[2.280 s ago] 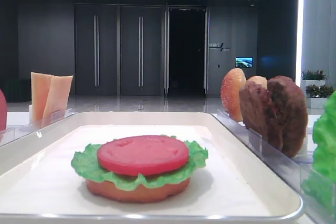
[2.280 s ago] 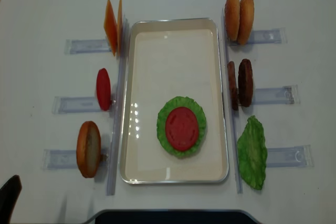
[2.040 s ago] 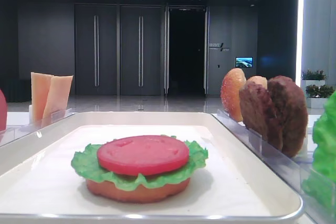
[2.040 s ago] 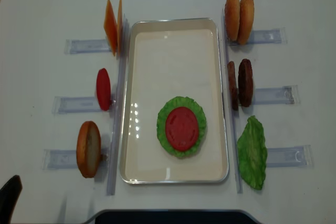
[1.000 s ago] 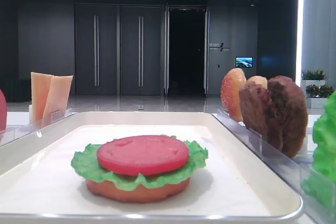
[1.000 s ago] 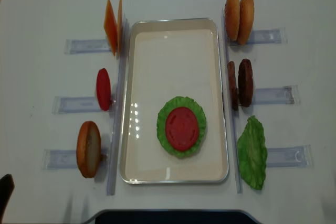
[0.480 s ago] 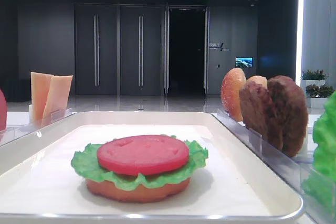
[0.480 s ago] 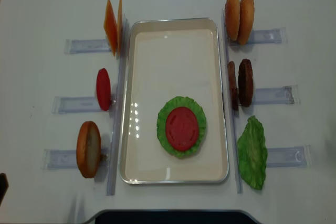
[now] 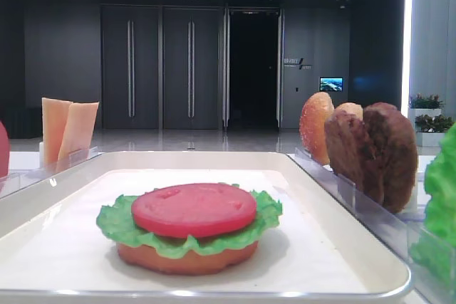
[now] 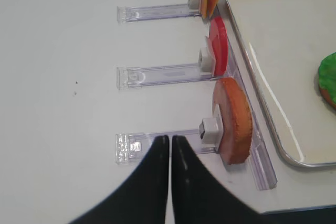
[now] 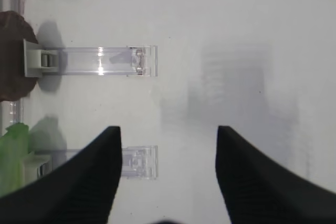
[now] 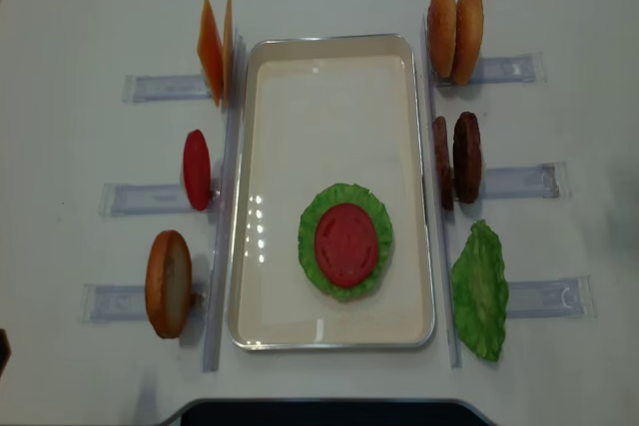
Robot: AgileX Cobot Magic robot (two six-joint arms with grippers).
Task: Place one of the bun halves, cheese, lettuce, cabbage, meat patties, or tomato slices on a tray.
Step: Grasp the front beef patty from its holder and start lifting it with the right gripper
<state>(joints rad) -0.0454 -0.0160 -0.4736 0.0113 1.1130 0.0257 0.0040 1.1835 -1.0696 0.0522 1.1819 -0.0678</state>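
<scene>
On the white tray (image 12: 329,47) lies a stack: bun base (image 9: 185,258), lettuce (image 9: 117,222), and a tomato slice (image 12: 345,243) on top. My left gripper (image 10: 169,138) is shut on nothing, its tips over the clear rack just left of an upright bun half (image 10: 233,120). My right gripper (image 11: 167,129) stands open and empty above bare table, right of the racks holding a meat patty (image 11: 10,56) and a lettuce leaf (image 11: 10,156). Neither gripper touches any food.
Clear racks flank the tray. On the left stand cheese slices (image 12: 213,50), a tomato slice (image 12: 197,170) and a bun half (image 12: 168,283). On the right are two bun halves (image 12: 454,35), two patties (image 12: 456,159) and a lettuce leaf (image 12: 480,289).
The dark tip of the left gripper at the overhead view's bottom-left corner has slid almost out of frame. No food has moved.
</scene>
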